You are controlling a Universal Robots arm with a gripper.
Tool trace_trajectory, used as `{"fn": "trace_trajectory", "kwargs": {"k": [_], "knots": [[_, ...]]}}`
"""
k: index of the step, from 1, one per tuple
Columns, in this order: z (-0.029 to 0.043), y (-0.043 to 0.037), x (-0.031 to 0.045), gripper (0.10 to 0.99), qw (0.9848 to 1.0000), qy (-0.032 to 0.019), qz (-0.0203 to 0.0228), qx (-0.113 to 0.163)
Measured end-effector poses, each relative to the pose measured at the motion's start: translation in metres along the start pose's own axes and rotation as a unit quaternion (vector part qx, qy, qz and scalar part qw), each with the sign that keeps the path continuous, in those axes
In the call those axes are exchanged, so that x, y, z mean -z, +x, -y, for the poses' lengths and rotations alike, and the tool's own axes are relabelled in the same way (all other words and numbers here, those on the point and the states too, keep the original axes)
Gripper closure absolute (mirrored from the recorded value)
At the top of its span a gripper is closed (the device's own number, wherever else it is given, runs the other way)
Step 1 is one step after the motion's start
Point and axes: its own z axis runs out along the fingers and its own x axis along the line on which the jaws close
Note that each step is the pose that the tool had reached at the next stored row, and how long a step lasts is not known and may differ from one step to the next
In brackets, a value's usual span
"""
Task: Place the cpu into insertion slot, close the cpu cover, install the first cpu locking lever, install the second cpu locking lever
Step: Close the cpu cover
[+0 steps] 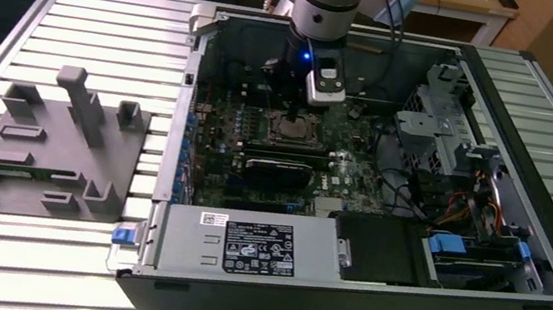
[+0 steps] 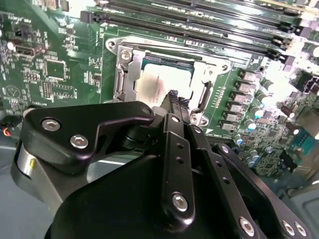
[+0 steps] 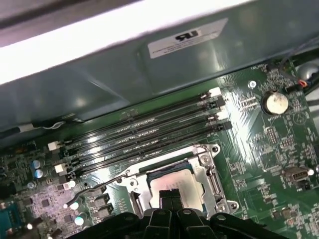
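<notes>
Slatted metal table [image 1: 77, 4] in a workshop, bearing an open computer case [image 1: 364, 305] and a grey moulded fixture [image 1: 53, 143] close beside it at the exterior view's left; the arm reaches down into the case over the motherboard; the cpu [image 2: 157, 82] lies seated in the insertion slot [image 1: 292, 130], silver top upward, beside the long memory slots [image 3: 144, 137]; the cpu cover [image 2: 124, 74] appears lowered around it, its window framing the chip; a thin wire lever [image 3: 102, 185] stands out from the socket's side, judged not latched; the gripper [image 2: 174, 97] hangs directly over the chip with fingers pressed together and nothing seen between them; contact with the chip cannot be confirmed. Handling, as judged: the chip is light and rigid, its metal top smooth and likely slippery, its underside fragile, so best taken by opposite edges; the cover is thin stiff sheet, best pushed on its free edge; the lever is springy wire, best taken at its hooked end. Labels: a white label [image 3: 187, 40] on the case wall and a black label [image 1: 261, 249] with a white barcode sticker [image 1: 215, 219] on the grey box; board markings present; print not transcribed.
</notes>
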Motion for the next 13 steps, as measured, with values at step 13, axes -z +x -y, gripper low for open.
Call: {"fn": "trace_trajectory", "kwargs": {"k": [13], "knots": [[0.0018,-0.0006,-0.0023,0.98,0.9979,-0.0094,0.0225,0.06]]}}
